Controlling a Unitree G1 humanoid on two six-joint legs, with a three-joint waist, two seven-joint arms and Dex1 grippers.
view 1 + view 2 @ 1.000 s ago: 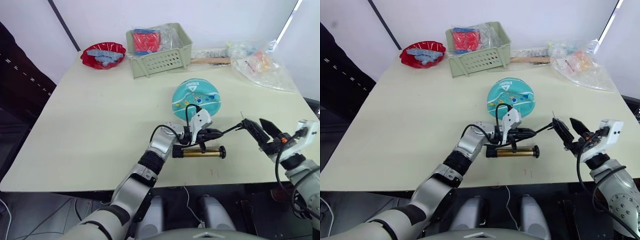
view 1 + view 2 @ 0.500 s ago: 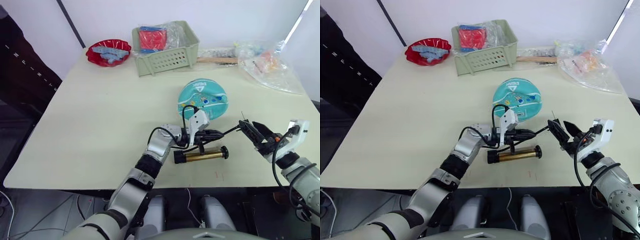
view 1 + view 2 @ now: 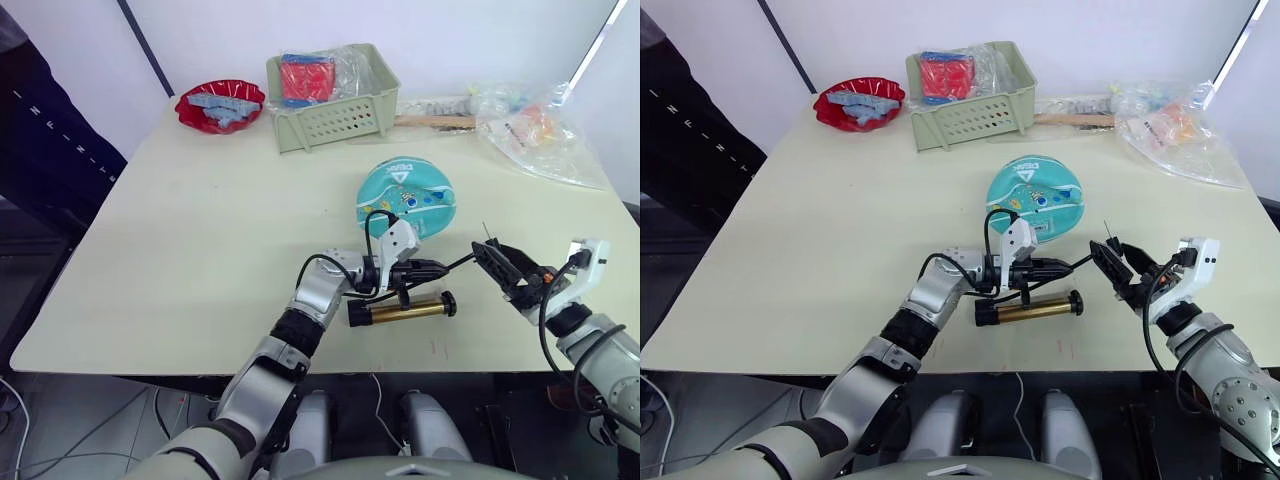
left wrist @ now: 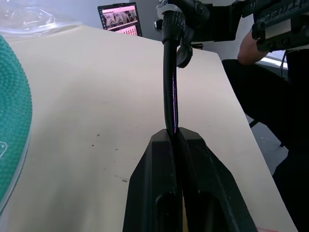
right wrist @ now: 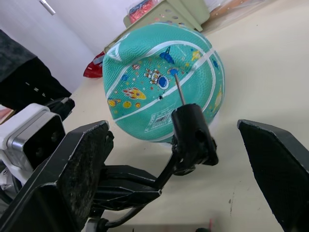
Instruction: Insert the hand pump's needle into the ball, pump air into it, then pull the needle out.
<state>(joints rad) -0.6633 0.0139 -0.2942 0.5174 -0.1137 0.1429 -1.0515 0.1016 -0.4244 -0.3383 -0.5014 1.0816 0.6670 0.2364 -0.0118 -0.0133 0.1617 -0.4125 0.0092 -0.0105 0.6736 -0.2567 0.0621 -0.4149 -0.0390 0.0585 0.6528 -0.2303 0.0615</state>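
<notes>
The teal ball [image 3: 407, 198] rests on the table past both grippers. The gold hand pump [image 3: 400, 312] lies flat on the table near the front edge. Its thin black hose [image 4: 170, 87] is pinched in my left gripper [image 3: 425, 268], which is shut on it just above the pump. The hose runs right to the black fitting [image 5: 193, 137], whose thin needle [image 5: 179, 89] points up, with the ball behind it. My right gripper [image 3: 502, 264] is open, its fingers [image 5: 72, 164] spread wide on either side of the fitting without touching it.
A green basket [image 3: 325, 95] with a red pack stands at the back, a red bowl [image 3: 220, 105] to its left. A wooden-handled tool [image 3: 435, 121] and plastic bags [image 3: 535, 130] lie at the back right. A person [image 4: 270, 72] sits beyond the table's right edge.
The camera has shifted a little. My right gripper has moved left, so the needle fitting now sits between its fingers. The left gripper, hose and pump have stayed put.
</notes>
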